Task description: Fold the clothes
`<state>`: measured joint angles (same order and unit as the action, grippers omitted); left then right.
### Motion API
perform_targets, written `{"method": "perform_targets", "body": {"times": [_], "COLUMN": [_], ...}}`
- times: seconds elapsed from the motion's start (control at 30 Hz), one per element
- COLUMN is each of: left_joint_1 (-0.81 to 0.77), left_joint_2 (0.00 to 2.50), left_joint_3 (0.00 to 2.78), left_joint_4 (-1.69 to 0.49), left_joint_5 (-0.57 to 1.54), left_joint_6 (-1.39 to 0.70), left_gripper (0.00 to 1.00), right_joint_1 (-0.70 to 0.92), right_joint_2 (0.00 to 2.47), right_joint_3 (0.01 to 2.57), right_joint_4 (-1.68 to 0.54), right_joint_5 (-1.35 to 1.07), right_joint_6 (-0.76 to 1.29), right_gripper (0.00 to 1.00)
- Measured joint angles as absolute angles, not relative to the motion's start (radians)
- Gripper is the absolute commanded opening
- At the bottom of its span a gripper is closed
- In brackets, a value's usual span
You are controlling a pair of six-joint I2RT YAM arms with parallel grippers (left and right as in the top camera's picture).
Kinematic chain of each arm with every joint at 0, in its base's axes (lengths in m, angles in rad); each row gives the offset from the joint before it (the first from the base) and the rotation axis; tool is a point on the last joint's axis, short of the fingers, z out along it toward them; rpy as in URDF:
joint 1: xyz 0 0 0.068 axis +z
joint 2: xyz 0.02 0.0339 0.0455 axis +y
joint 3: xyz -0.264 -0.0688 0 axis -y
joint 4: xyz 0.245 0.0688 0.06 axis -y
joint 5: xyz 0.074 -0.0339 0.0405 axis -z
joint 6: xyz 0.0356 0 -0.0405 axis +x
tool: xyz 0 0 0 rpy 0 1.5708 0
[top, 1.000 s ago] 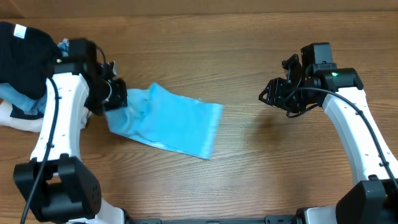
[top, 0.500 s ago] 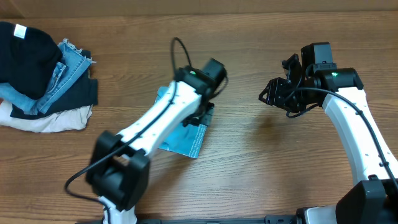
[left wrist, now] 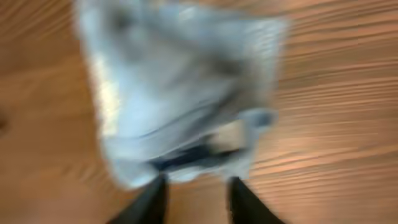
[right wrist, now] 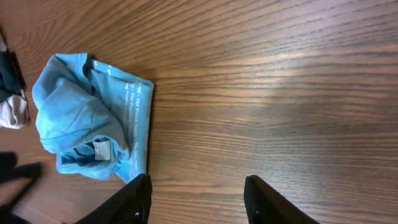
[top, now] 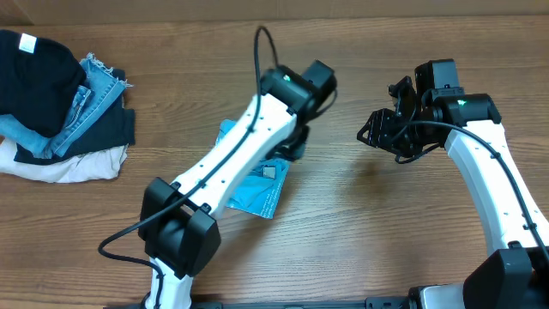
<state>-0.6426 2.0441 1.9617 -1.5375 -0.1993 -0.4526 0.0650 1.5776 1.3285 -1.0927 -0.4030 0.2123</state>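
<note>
The left pincer (left wrist: 196,185) just dragged the T-shirt (top: 253,196) over itself, so now it's a bunched wad midway across the worktop (top: 360,223), hardly a neat fold. That pincer looks parted and empty (blurry); the right pincer (right wrist: 196,186) gapes wide, empty too.

One blue T-shirt (top: 257,194), one clothes pile (top: 60,112), two robot arms (top: 249,146) (top: 482,167)

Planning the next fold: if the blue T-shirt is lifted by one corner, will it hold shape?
Probably not: the blue T-shirt lies in soft rumpled folds, so it likely droops. Pushed across the table, it would probably bunch, not slide.
</note>
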Motion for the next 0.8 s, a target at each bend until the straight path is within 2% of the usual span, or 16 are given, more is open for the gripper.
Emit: {"method": "perform_targets", "body": {"times": [0.1,0.23,0.33,0.4,0.5,0.63,0.8], "left_joint_1": [-0.485,-0.313,-0.321,-0.358,-0.435,-0.443,-0.338], "left_joint_2": [2.044,2.048,2.048,2.048,2.048,2.048,2.048], "left_joint_3": [1.920,1.730,1.623,1.615,1.637,1.737,1.770], "left_joint_4": [-1.540,-1.313,-1.188,-1.121,-1.058,-1.126,-1.364], "left_joint_5": [-0.222,-0.134,0.049,0.215,0.352,0.422,0.292], "left_joint_6": [-0.493,-0.456,-0.412,-0.382,-0.363,-0.351,-0.317], "left_gripper": [0.04,0.04,0.04,0.04,0.04,0.05,0.06], "right_joint_1": [0.065,0.065,0.065,0.065,0.065,0.065,0.096], "right_joint_2": [1.578,1.578,1.578,1.578,1.578,1.578,1.578], "right_joint_3": [1.328,1.328,1.328,1.328,1.328,1.328,1.328], "right_joint_4": [-1.092,-1.093,-1.098,-1.099,-1.101,-1.108,-1.119], "right_joint_5": [-0.403,-0.403,-0.403,-0.403,-0.403,-0.403,-0.426], "right_joint_6": [0.212,0.212,0.213,0.212,0.212,0.213,0.178], "right_gripper": [0.52,0.52,0.52,0.52,0.53,0.52,0.53]}}
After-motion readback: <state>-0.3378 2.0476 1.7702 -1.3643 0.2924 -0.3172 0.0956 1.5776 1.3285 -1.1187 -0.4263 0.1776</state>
